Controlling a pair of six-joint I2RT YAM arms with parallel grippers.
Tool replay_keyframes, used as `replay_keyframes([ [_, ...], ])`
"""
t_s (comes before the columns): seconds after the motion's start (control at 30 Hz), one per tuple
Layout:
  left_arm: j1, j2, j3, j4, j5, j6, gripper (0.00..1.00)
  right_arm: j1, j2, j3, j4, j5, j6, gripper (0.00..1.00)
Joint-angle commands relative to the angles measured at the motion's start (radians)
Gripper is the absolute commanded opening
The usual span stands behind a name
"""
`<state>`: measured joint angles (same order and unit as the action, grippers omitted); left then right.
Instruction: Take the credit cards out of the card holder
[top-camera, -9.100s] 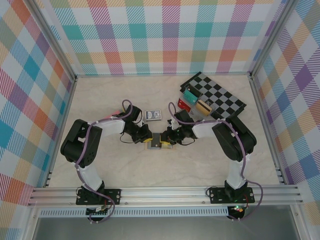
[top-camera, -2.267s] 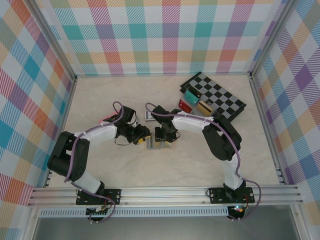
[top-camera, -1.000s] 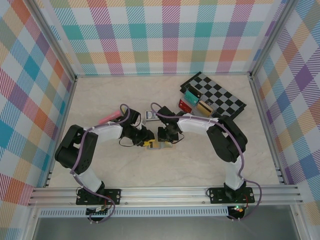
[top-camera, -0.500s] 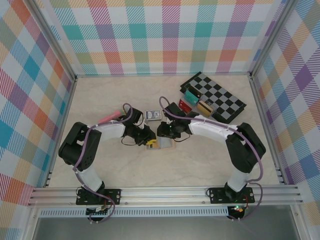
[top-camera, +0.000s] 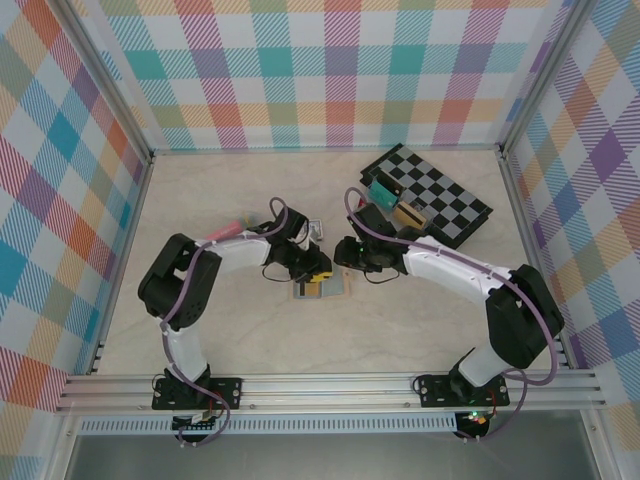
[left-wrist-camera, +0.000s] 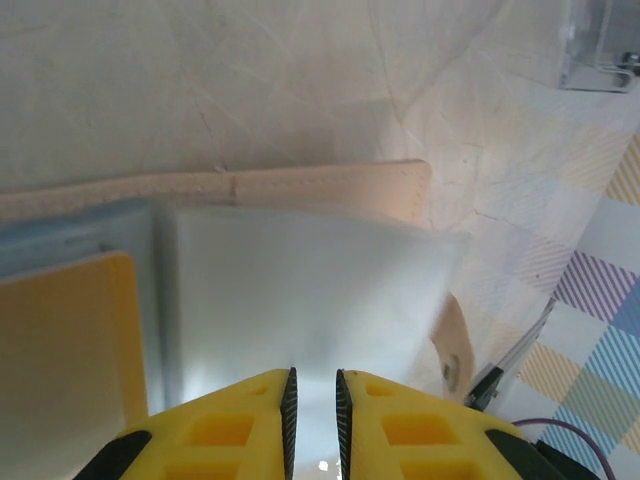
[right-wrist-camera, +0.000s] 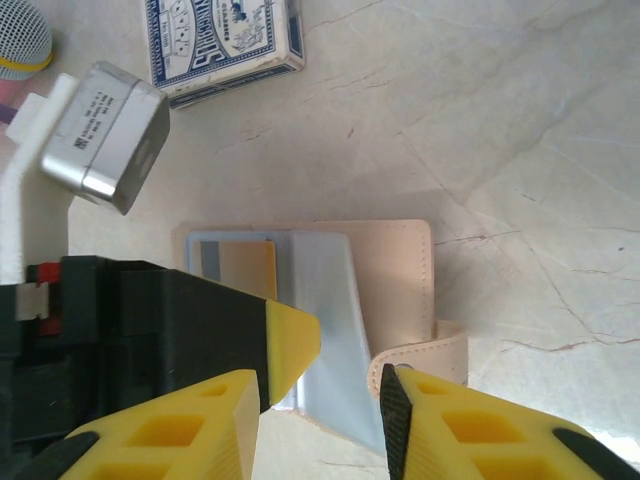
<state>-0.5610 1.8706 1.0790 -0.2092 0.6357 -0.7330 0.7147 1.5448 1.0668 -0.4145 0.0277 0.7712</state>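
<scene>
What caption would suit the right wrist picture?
Right gripper, jaws open, hovers over the unfolded card holder with a yellow credit card in its pocket; a playing-card pack lies beyond.

Pastel plaid walls (top-camera: 340, 70) around a pale marbled tabletop (top-camera: 230, 180), aluminium-framed.

Left claw (top-camera: 318, 274) over card holder (right-wrist-camera: 392, 268); card pack (right-wrist-camera: 222, 38) close beyond.

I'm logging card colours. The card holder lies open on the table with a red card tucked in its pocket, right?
Not red: the card in the pocket is yellow, as the right wrist view shows. The card holder does lie open on the table.
</scene>
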Motion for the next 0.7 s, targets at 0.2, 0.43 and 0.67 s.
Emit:
replay_keyframes([
  [0.2, -0.016, 0.047, 0.054, -0.06, -0.016, 0.024, 0.2, -0.003, 0.005, -0.003, -0.01, -0.027, -0.005, 0.38],
  [0.43, 0.054, -0.108, 0.068, -0.224, -0.098, 0.106, 0.23, -0.003, 0.047, 0.019, 0.058, -0.187, -0.052, 0.34],
  [0.67, 0.194, -0.199, -0.03, -0.258, -0.125, 0.12, 0.24, 0.021, 0.19, 0.128, 0.071, -0.345, -0.093, 0.29],
])
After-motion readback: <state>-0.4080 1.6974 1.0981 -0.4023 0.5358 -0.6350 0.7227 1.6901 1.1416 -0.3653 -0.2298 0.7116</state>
